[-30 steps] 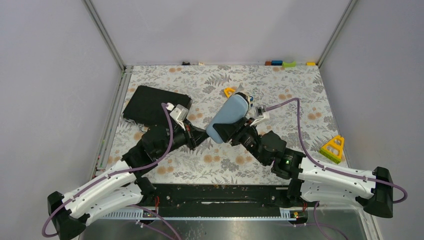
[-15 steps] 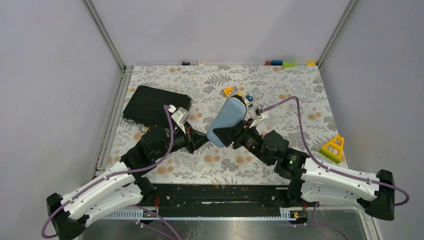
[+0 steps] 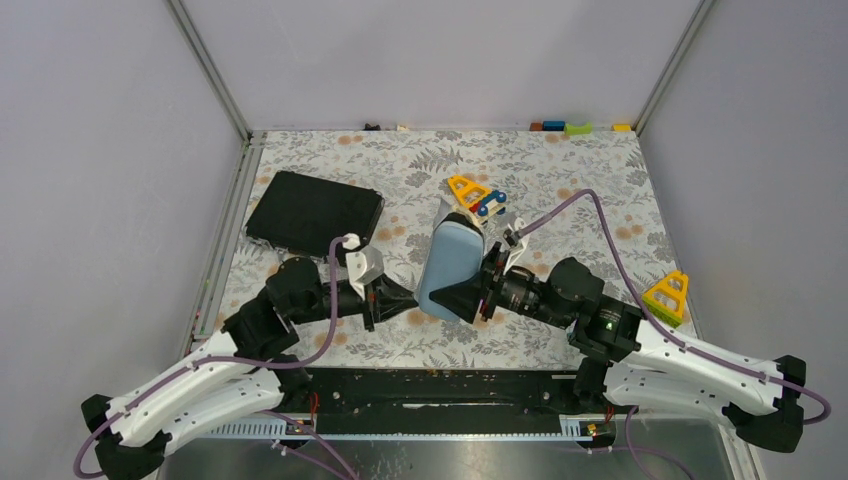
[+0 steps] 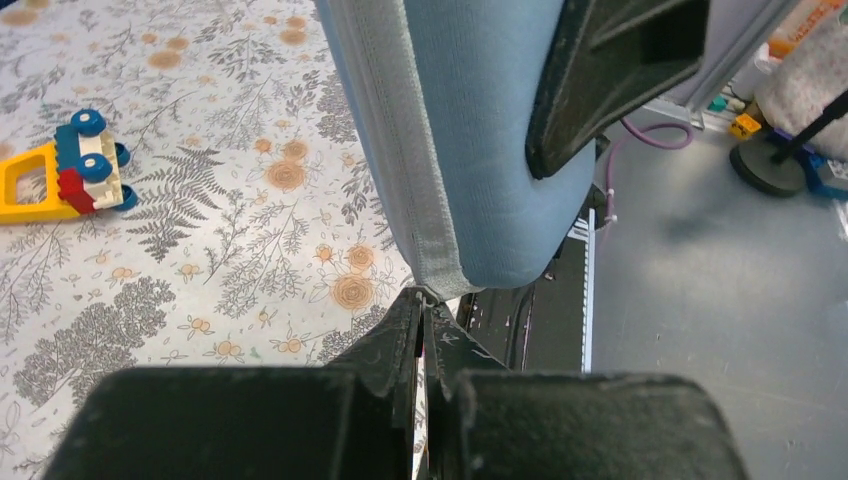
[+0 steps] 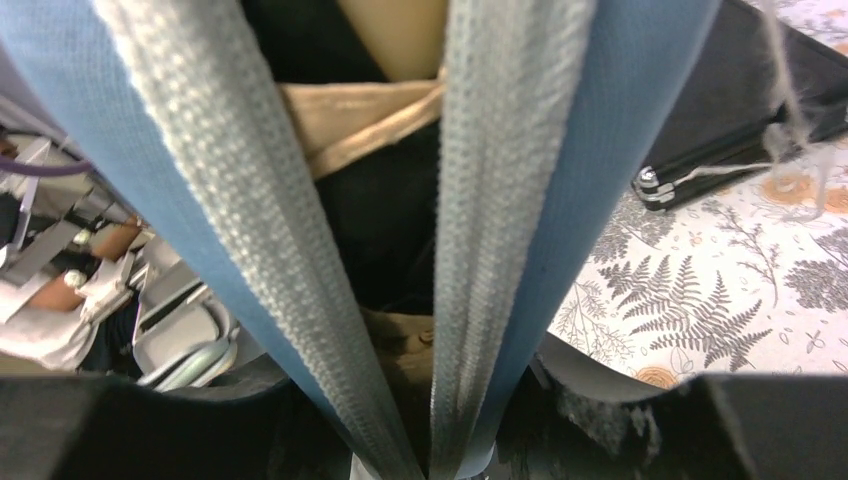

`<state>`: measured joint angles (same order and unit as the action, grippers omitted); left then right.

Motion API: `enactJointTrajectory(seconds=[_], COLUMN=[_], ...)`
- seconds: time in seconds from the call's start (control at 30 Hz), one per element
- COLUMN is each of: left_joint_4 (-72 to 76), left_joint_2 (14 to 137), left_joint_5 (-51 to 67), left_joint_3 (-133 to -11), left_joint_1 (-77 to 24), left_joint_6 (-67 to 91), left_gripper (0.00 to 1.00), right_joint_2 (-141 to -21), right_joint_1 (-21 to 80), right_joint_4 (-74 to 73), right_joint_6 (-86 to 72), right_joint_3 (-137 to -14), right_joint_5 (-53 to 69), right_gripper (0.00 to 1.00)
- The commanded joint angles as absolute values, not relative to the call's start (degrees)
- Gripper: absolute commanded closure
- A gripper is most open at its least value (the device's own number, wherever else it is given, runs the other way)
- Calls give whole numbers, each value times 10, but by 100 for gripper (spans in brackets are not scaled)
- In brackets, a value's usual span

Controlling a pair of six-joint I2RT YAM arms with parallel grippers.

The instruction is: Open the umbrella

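On the table [image 3: 560, 180], a black case [image 3: 312, 212] lies flat at the far left. Just right of it, the left end effector [image 3: 405, 297] is closed, its tips meeting at the near corner of a blue sleeve [image 3: 452, 262], right where the grey zip [image 4: 400, 150] ends. Whether they pinch the pull I cannot tell. The sleeve is held tilted in the air, above the table's middle. Its zip is parted on the side facing the right wrist camera, and the umbrella [image 5: 350, 110] sits inside, showing tan fabric and black. The right end effector [image 3: 470, 297] grips the sleeve's near end, one finger on each side. A yellow toy [image 3: 475, 193] lies just behind the sleeve, and a yellow triangle [image 3: 667, 295] sits far right.
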<state>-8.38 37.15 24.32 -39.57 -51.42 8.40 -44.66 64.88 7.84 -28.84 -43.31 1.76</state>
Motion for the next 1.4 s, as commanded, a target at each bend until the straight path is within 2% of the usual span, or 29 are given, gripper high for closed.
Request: enactJointTrajectory(seconds=[0.0, 1.0, 1.37], left_joint_4=[-77, -86, -88], left_joint_2=[334, 315, 303], left_joint_5=[170, 121, 70], left_joint_3=[-426, -425, -426], left_joint_1=[-503, -504, -503], left_joint_6=[13, 9, 8], left_gripper=[100, 100, 100], right_joint_2=[-421, -518, -559], right_joint_1=[653, 653, 653], right_joint_4=[27, -29, -49], right_joint_6=[-241, -239, -244], right_joint_3=[-454, -450, -441], right_joint_5=[175, 286, 303], right_gripper=[100, 100, 100])
